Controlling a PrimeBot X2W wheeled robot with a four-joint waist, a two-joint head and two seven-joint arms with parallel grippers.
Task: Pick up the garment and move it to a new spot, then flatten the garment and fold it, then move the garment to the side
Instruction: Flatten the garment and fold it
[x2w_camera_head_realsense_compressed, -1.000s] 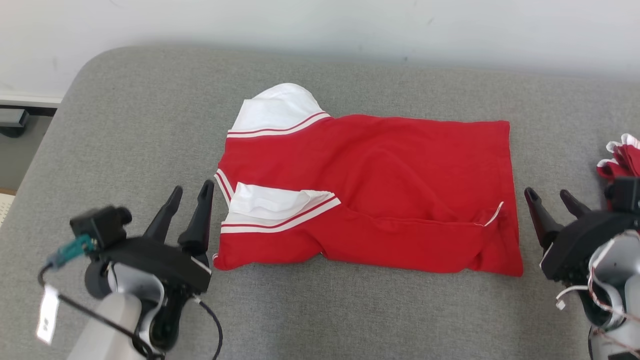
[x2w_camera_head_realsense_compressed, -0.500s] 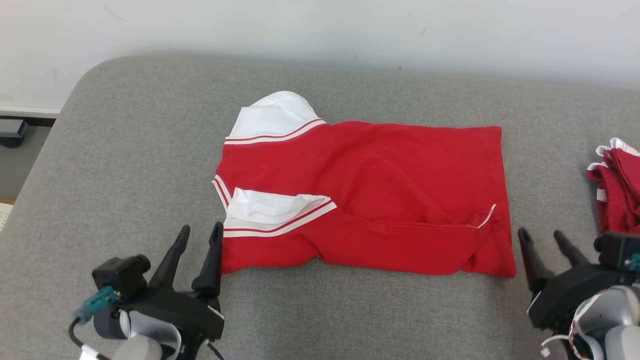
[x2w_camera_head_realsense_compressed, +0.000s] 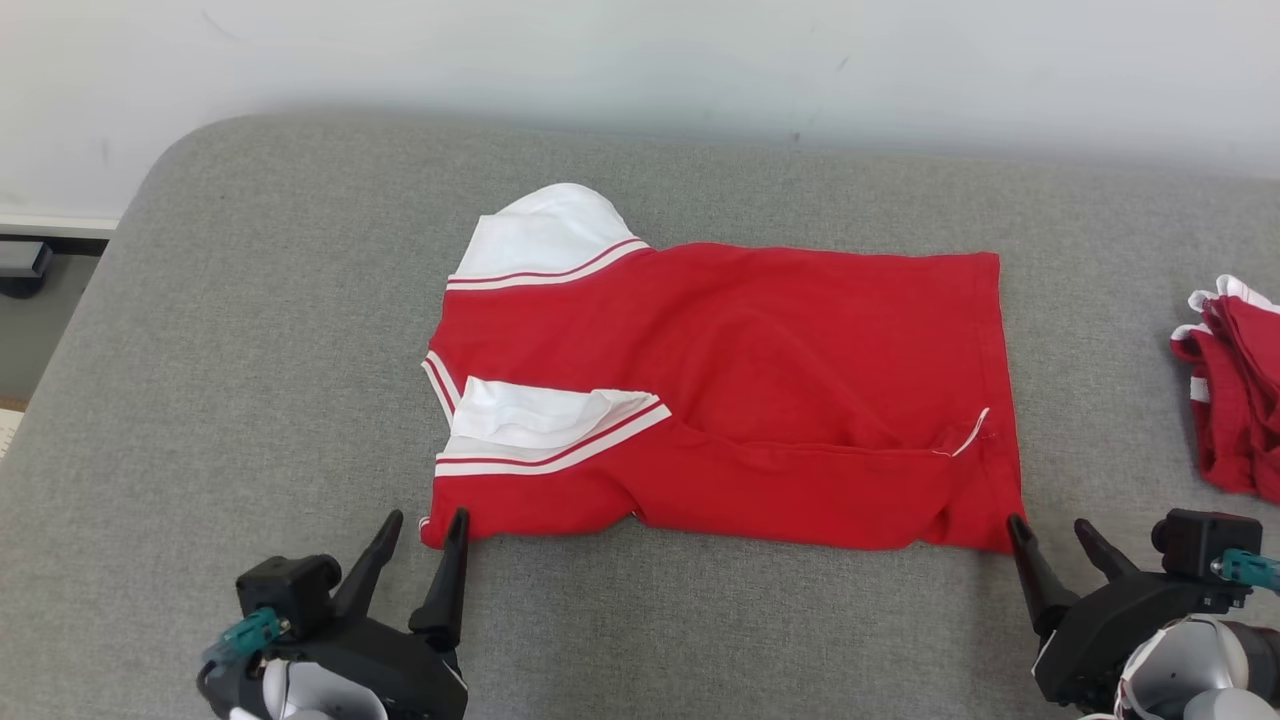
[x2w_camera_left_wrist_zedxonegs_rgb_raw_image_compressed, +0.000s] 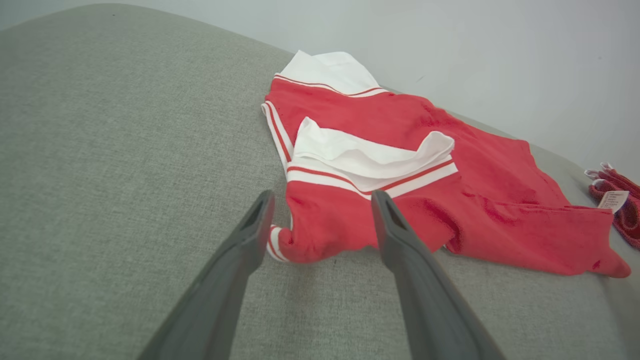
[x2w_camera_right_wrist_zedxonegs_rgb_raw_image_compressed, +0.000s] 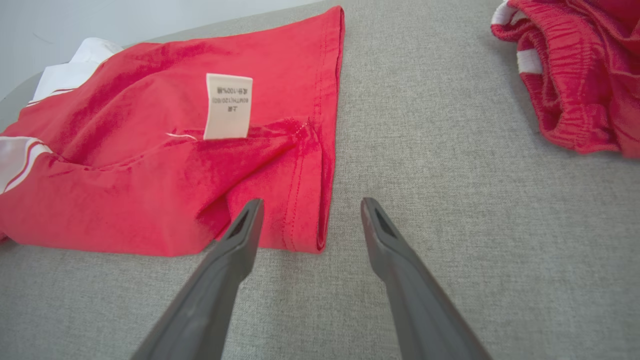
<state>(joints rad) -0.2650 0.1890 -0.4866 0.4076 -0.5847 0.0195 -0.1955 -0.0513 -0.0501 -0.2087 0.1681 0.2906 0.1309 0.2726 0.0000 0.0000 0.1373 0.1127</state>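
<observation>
A red garment (x2w_camera_head_realsense_compressed: 760, 390) with white, red-striped sleeves lies partly folded on the grey cushion (x2w_camera_head_realsense_compressed: 250, 350); its near long side is turned over the body. My left gripper (x2w_camera_head_realsense_compressed: 425, 520) stands open just before the garment's near left corner (x2w_camera_left_wrist_zedxonegs_rgb_raw_image_compressed: 295, 245), which shows between the fingertips in the left wrist view. My right gripper (x2w_camera_head_realsense_compressed: 1048, 528) is open at the near right corner (x2w_camera_right_wrist_zedxonegs_rgb_raw_image_compressed: 300, 235), its left finger (x2w_camera_right_wrist_zedxonegs_rgb_raw_image_compressed: 245, 225) over the hem. A white care label (x2w_camera_right_wrist_zedxonegs_rgb_raw_image_compressed: 228, 106) sticks up from the fold. Neither gripper holds cloth.
A second bundle of red cloth with white trim (x2w_camera_head_realsense_compressed: 1235, 380) lies at the cushion's right edge, also in the right wrist view as red cloth (x2w_camera_right_wrist_zedxonegs_rgb_raw_image_compressed: 575, 75). A pale wall (x2w_camera_head_realsense_compressed: 640, 60) rises behind the cushion. Bare grey cushion stretches to the left and along the near side.
Both grippers have drawn back toward the near edge, from beside the garment's short sides to its near corners. The camera shifted, so the whole scene slid slightly. The garment lies as before.
</observation>
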